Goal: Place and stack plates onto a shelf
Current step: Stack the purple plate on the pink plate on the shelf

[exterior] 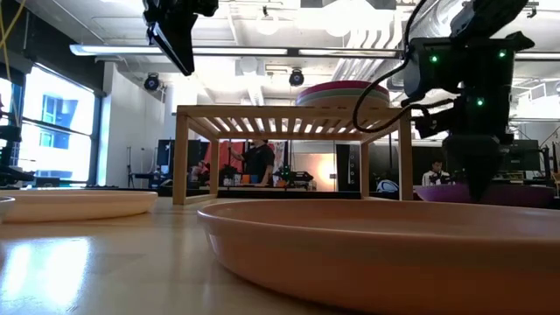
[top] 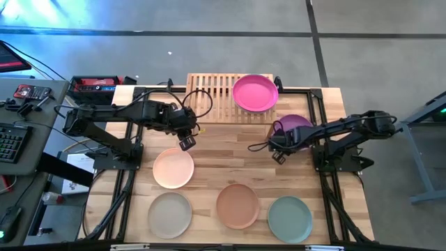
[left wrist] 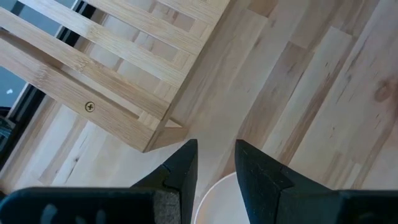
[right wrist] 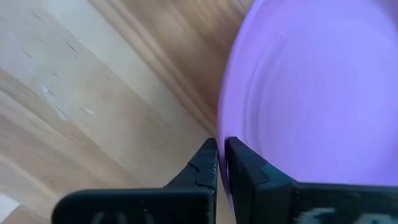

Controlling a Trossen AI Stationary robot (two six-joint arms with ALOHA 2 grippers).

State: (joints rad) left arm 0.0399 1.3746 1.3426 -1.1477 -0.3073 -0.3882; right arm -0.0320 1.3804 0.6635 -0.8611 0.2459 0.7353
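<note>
The shelf [top: 226,96] stands up the table from the right claw [top: 277,151], and that is the way the coming move must go. The claw is clenched on the near rim of the purple plate [top: 295,125], which lies flat on the table [top: 209,178] just off the shelf's right end, its body reaching from the claw toward the back and right. A magenta plate [top: 254,93] already sits on that end of the top, so the purple one looks bound to go up and over it. A round plate has no long axis; what counts is keeping it level while held by one edge.

The right arm is plainly the nearer. The left claw [top: 186,142] hangs released above the bare table beside the shelf's left corner, with the peach plate [top: 173,168] just beneath and toward the table's front.

From above, the right arm covers part of the purple plate. The low view seems to show more than one plate on the shelf; how many I cannot tell. The right wrist view shows the fingers [right wrist: 202,163] pinched at the rim, but whether the rim sits fully between them is hard to make out.
</note>
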